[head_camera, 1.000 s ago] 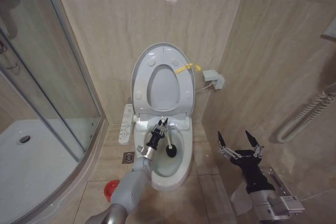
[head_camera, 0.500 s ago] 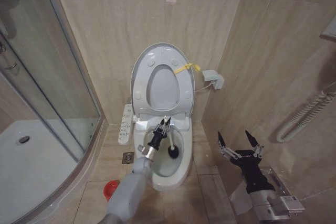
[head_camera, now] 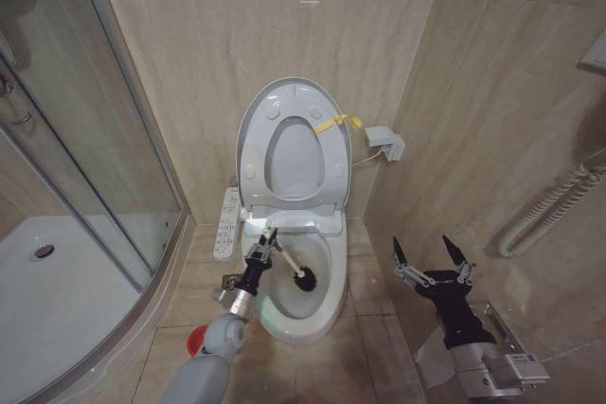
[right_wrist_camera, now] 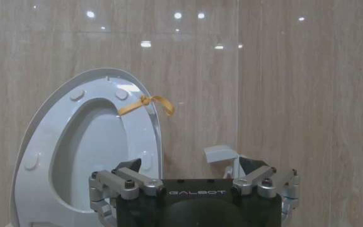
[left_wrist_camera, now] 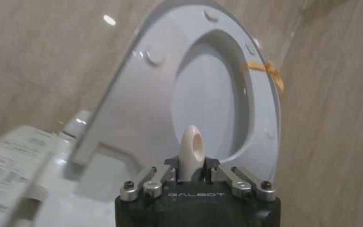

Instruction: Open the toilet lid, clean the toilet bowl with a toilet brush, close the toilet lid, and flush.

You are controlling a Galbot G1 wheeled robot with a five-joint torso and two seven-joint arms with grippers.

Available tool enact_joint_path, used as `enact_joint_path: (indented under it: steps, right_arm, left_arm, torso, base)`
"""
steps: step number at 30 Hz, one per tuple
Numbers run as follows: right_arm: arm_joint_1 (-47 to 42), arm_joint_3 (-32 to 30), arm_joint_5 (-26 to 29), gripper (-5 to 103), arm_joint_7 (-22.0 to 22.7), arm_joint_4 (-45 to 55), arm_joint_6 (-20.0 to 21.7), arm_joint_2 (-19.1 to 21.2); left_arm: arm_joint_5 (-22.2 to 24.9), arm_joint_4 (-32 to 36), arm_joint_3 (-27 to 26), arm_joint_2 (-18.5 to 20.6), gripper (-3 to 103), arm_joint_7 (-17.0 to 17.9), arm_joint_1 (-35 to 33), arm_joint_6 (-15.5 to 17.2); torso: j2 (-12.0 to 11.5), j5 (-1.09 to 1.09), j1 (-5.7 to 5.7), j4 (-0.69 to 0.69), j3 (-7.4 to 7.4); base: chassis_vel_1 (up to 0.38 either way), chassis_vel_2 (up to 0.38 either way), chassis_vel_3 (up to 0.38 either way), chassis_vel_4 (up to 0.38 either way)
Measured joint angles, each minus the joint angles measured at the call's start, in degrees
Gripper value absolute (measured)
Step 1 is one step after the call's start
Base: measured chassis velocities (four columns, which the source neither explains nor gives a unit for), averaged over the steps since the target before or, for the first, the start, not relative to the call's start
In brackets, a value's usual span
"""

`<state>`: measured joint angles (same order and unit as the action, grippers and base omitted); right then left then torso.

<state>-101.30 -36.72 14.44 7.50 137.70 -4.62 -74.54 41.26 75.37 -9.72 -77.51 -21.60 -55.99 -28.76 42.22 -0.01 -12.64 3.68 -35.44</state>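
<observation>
**Left end effector holds the brush in the bowl**

Head view: the left end effector (head_camera: 261, 245) is clamped on the slim white stick handle of the toilet brush (head_camera: 287, 263), whose small dark round head lies just beyond it, inside the white ceramic oval toilet bowl (head_camera: 329, 302). Behind it the glossy white toilet lid (head_camera: 254, 130) and ring seat stand raised against the wall. The right end effector (head_camera: 434, 254) hovers well to the side, fingers spread wide.

Left wrist view: the handle's hollow tip juts up between the closed fingers (left_wrist_camera: 170, 171), with the lid's yellow ribbon (left_wrist_camera: 264, 70) farther ahead.

Right wrist view: the splayed fingers (right_wrist_camera: 126, 178) face the upright lid.
</observation>
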Motion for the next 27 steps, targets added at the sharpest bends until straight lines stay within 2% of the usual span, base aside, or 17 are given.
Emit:
enact_joint_path:
  steps: [9,14,20,24,27]
  right_arm:
    - [0.0,0.0,0.0,100,0.0,0.0,0.0,0.0]
    - [0.0,0.0,0.0,100,0.0,0.0,0.0,0.0]
    - [0.0,0.0,0.0,100,0.0,0.0,0.0,0.0]
    - [0.0,0.0,0.0,100,0.0,0.0,0.0,0.0]
    - [0.0,0.0,0.0,100,0.0,0.0,0.0,0.0]
  left_arm:
    - [-0.1,7.3,-2.5,0.3,25,4.3,-10.8,0.9]
    - [0.1,8.3,-2.1,-0.9,25,7.3,-13.3,1.2]
    - [2.0,8.3,-0.9,-1.7,25,10.4,-12.3,1.6]
    - [7.8,7.1,0.9,-2.0,25,14.3,-7.6,3.5]
    - [9.3,5.2,1.6,-2.2,25,15.0,-5.2,4.1]
  torso:
    - [0.0,0.01,0.00,-0.02,0.00]
    - [0.0,0.01,0.00,-0.02,0.00]
    - [0.0,0.01,0.00,-0.02,0.00]
    - [0.0,0.02,0.00,0.00,0.00]
    - [0.0,0.02,0.00,-0.01,-0.01]
  base:
    - [0.000,0.000,0.000,0.000]
    - [0.000,0.000,0.000,0.000]
    - [0.000,0.000,0.000,0.000]
    - [0.000,0.000,0.000,0.000]
    - [0.000,0.000,0.000,0.000]
